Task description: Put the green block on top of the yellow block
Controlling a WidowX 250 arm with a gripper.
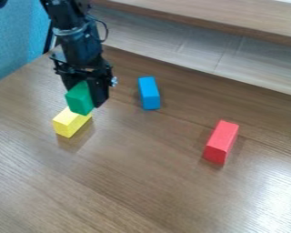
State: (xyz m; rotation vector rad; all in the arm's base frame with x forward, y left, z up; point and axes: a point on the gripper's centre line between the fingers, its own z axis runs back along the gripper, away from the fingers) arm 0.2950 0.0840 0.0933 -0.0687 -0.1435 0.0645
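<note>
The black gripper [87, 92] hangs at the upper left of the camera view, shut on the green block [80, 98]. The green block is held tilted, its lower end in front of the upper right part of the yellow block [69, 123]. The yellow block lies on the wooden table just below. I cannot tell whether the two blocks touch.
A blue block [149, 93] lies to the right of the gripper, and a red block [221, 142] lies farther right on the table [136, 182]. A raised wooden ledge [203, 20] runs along the back. A blue surface [14, 43] stands at the far left.
</note>
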